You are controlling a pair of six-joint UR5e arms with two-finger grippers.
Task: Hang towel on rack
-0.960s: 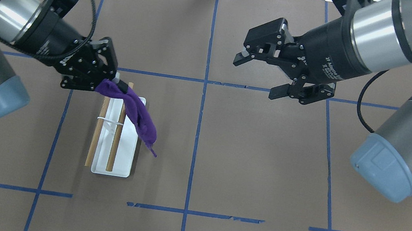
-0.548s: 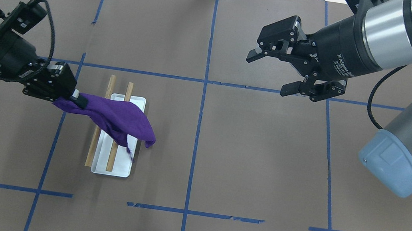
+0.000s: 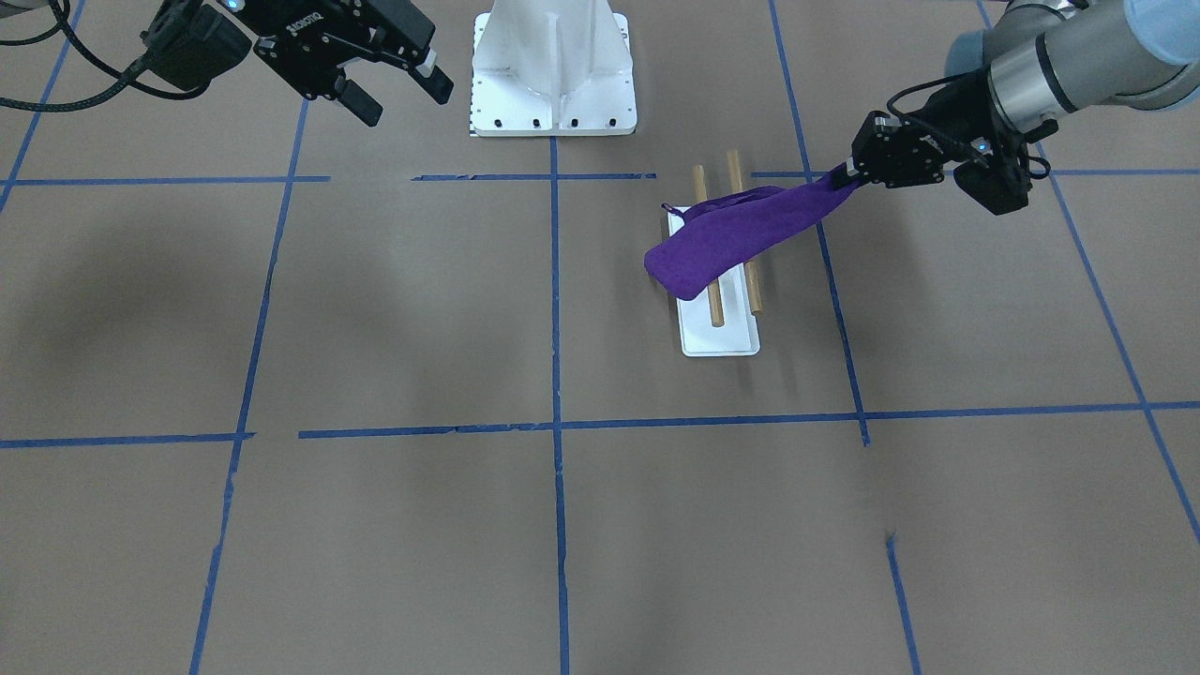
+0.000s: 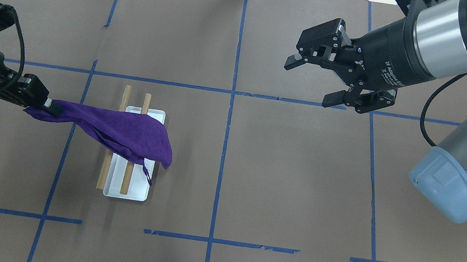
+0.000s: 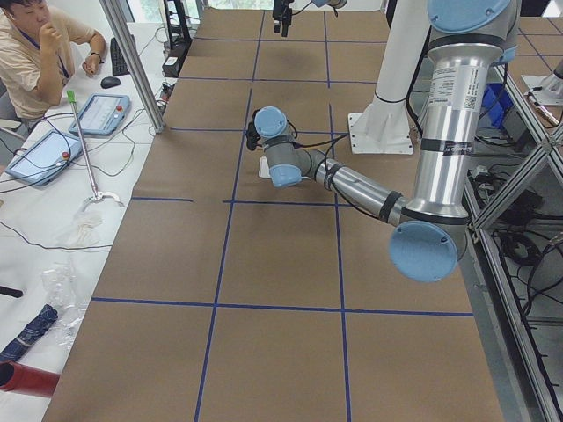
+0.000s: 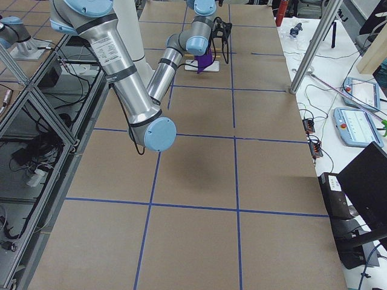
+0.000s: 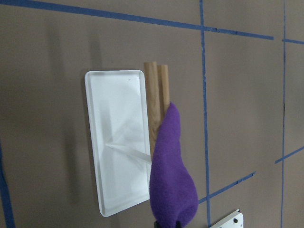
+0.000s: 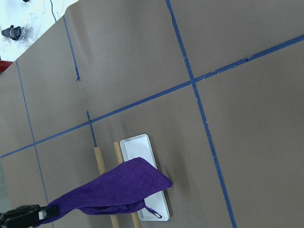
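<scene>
Left tool (image 4: pixel 50 106) gripping towel's end, fuzzy towel (image 4: pixel 123 131) across rack (image 4: pixel 134 188)

The brown table (image 4: pixel 299 181), gridded with blue tape (image 4: pixel 224 148), carries the rack (image 4: pixel 136 189) and a white bolted pedestal (image 3: pixel 553 66)

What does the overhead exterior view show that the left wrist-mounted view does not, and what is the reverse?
Only the overhead view: the left gripper shut on one end of the towel, the right gripper open in the air, and the small loop at the towel's free end. Only the left wrist view: the thin white support of the rack, which the towel hides from above. Both: the purple towel crossing over the two wooden dowels, the white base, and the brown table with blue tape lines.
</scene>
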